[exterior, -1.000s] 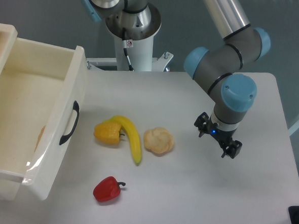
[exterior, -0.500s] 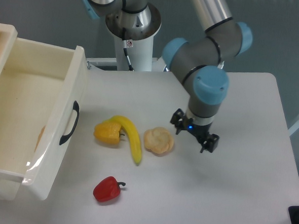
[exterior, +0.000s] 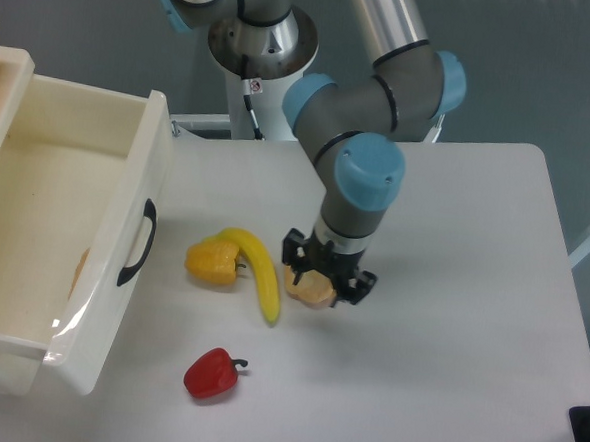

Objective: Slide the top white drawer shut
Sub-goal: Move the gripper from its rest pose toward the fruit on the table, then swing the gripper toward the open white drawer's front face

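Drawer: the top white drawer (exterior: 69,232) stands pulled far out at the left edge of the table (exterior: 445,390), its front panel facing right with the black handle (exterior: 139,243) on it.
Claw: the gripper (exterior: 326,280) hangs over the bread roll (exterior: 309,291), fingers spread apart and holding nothing; whether it touches the roll I cannot tell.
Gap: gripper and drawer front are well apart, with food lying between them.
Clutter: yellow pepper (exterior: 213,262) and banana (exterior: 257,271) touch each other in the direct line to the handle; red pepper (exterior: 212,373) sits nearer the front edge.
Step in hand (judged): the approach to the drawer front; no push begun.
How to do it well: travel above the fruit rather than through it, then come down just right of the front panel.
Contact: press flat on the panel near the handle, mid-height, so the box does not twist.
Push: straight left, along the drawer's own slide direction, steady.
Risk: dragging the roll or banana along.
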